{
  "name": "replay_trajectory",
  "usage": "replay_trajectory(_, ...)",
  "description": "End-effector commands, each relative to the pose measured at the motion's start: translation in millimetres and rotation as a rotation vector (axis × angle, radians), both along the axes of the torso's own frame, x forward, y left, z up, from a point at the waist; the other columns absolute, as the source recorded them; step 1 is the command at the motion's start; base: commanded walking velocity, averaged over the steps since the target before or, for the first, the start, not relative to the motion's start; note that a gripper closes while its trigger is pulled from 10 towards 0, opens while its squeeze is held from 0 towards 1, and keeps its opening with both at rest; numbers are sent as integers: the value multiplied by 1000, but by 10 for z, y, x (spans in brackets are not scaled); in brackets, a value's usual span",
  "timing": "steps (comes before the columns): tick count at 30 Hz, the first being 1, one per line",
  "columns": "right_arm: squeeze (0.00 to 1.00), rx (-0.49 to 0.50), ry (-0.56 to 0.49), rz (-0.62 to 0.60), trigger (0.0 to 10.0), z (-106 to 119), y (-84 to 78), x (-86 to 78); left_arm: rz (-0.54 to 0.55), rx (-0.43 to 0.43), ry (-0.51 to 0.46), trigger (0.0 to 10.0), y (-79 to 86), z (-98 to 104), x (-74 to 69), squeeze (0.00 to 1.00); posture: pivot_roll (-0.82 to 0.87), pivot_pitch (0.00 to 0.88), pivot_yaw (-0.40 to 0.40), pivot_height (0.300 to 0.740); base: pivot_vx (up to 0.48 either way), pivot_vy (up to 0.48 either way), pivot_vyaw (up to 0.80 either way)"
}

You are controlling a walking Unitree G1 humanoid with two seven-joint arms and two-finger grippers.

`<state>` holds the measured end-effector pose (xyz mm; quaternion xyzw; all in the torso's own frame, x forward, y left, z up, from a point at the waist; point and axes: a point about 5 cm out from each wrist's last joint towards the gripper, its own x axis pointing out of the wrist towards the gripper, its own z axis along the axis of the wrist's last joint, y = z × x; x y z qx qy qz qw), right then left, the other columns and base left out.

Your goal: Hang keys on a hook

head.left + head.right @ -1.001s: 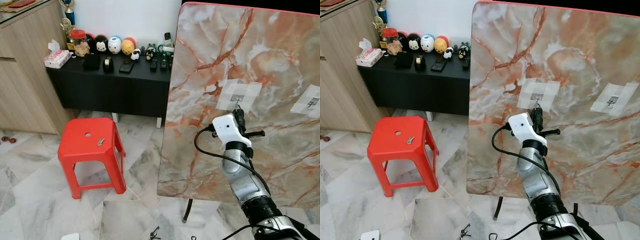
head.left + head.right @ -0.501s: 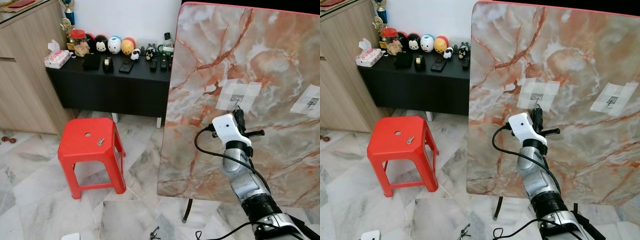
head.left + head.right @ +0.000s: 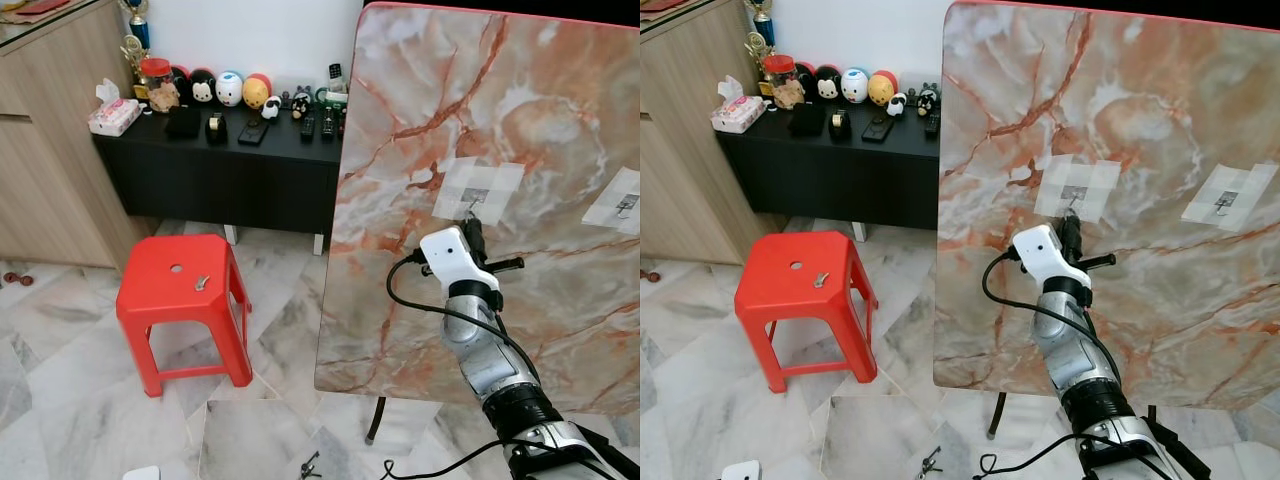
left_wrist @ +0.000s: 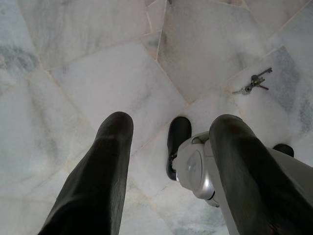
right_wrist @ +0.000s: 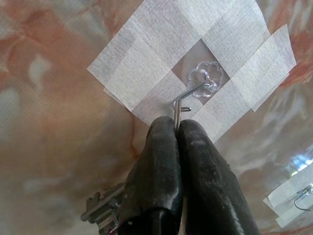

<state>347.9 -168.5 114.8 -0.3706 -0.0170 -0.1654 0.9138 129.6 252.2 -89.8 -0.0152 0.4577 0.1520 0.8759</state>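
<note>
The right arm is raised forward, its right gripper pinched closed. The left gripper is pointed downward, fingers parted.

I'm looking at a lived-in home: marble-tiled floor, a red plastic stool, a black sideboard crowded with round toy figures, tissues, remotes, beside a wooden cabinet.

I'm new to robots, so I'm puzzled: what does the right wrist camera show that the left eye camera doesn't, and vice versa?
Right wrist view: up close, the shut right gripper pinches a key ring against the taped hook, keys dangling below. Left eye view: the room, with a red stool bearing a key and a black sideboard. Both: the marble board and its hooks.
</note>
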Motion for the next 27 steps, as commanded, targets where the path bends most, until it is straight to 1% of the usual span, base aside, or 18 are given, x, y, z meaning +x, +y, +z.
replay_trajectory(1,0,-6,-4,10,10000,40,-14,32,5,-8,13,10000,-39,-28,-48,0,7,0,-78,740,0,0,0)
replay_trajectory(4,0,0,-6,10,10000,42,-11,31,4,-6,15,10000,-39,-28,-50,0,7,0,-78,740,0,0,0)
replay_trajectory(7,0,50,-26,9,10000,51,-5,25,4,-6,16,10000,-39,-29,-51,0,7,0,-78,740,0,0,0)
replay_trajectory(9,0,57,-29,12,10000,57,-3,27,4,-6,16,10000,-39,-29,-51,0,7,0,-78,740,0,0,0)
replay_trajectory(10,27,65,-41,11,10000,73,-3,26,3,-6,16,10000,-40,-29,-50,0,7,0,-78,740,0,0,0)
replay_trajectory(11,1000,66,-64,20,10000,103,8,26,3,-7,16,10000,-41,-29,-49,0,9,0,-80,740,0,0,0)
replay_trajectory(16,1000,54,-84,36,10000,135,38,22,4,-8,15,10000,-43,-29,-48,0,9,0,-80,740,0,0,0)
replay_trajectory(22,1000,64,-82,67,10000,97,88,-28,1,-10,16,10000,-44,-30,-49,0,8,0,-79,740,0,0,0)
replay_trajectory(25,1000,99,-67,131,10000,49,149,-76,1,-11,17,10000,-45,-32,-53,0,5,0,-80,740,0,0,0)
replay_trajectory(27,1000,148,-41,228,10000,4,236,-112,1,-10,19,10000,-45,-33,-55,0,5,0,-80,740,0,0,0)
